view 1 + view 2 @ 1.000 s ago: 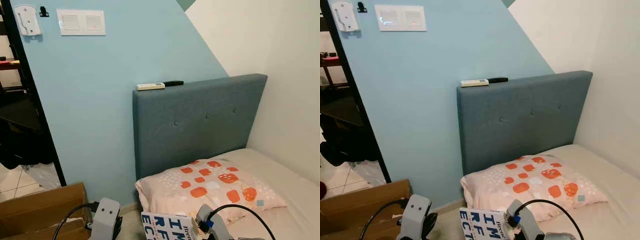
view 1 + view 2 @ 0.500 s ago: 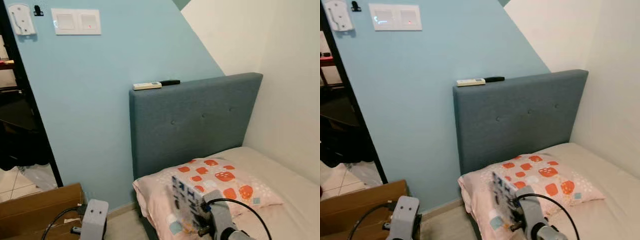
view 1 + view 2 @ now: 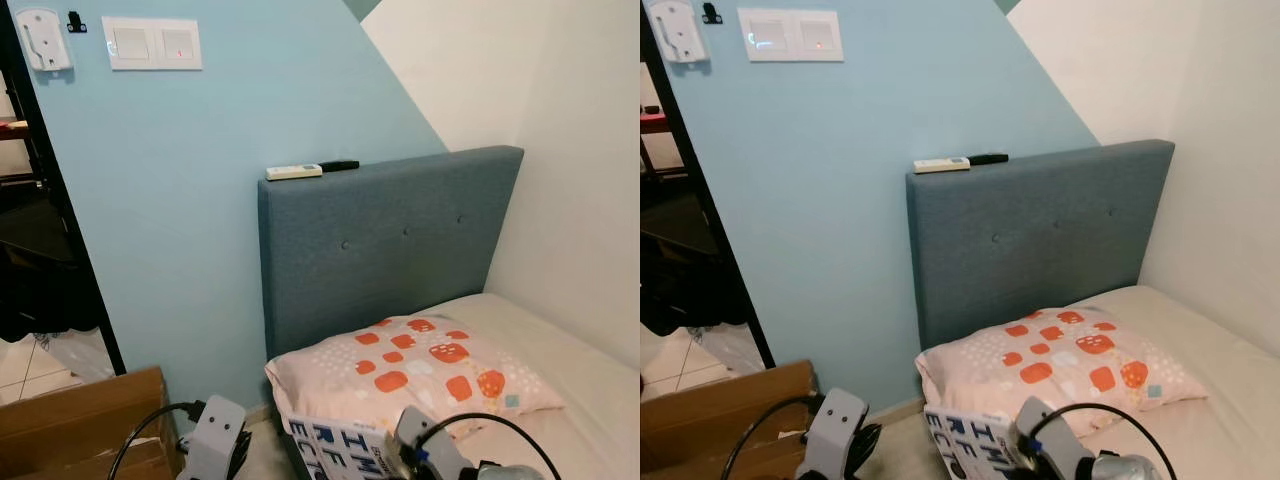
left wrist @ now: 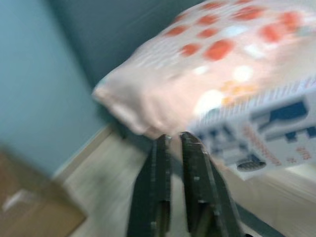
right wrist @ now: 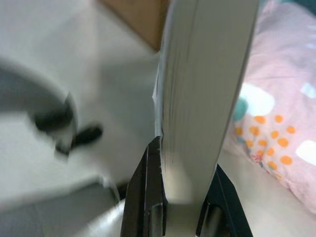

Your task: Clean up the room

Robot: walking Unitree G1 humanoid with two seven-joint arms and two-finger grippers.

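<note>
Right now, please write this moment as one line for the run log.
right gripper: shut on book | left gripper: shut, holds nothing | pillow: on bed | remotes: on headboard

Head stereo pair: looks forward and down at the headboard (image 3: 390, 240) and the pillow (image 3: 410, 370) at the bed's head end. Left wrist camera: close, along its fingers (image 4: 195, 187) toward the pillow's corner. Right wrist camera: very close, sharing the pillow with both

A pillow (image 3: 405, 368) lay at lower centre before the headboard (image 3: 385, 245); a remote (image 3: 294, 172) sat on its top left end.
</note>
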